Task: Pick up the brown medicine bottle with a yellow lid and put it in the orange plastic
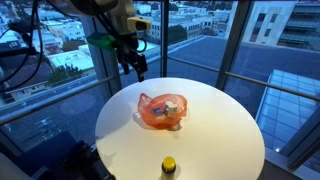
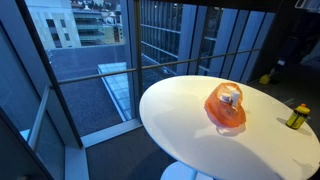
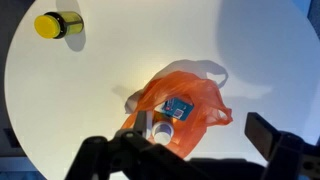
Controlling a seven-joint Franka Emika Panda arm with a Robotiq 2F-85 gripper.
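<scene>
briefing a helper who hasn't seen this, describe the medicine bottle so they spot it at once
Find the round white table by the windows. Near its edge, well apart from the crumpled orange plastic bag at the middle, stands a small brown bottle. Its yellow lid and its place alone outside the bag set it apart.

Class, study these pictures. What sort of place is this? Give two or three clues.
Probably a high-floor room in a city building, perhaps an office or lounge. Clues: floor-to-ceiling glass walls, rooftops and buildings seen below outside, and a round white table.
</scene>
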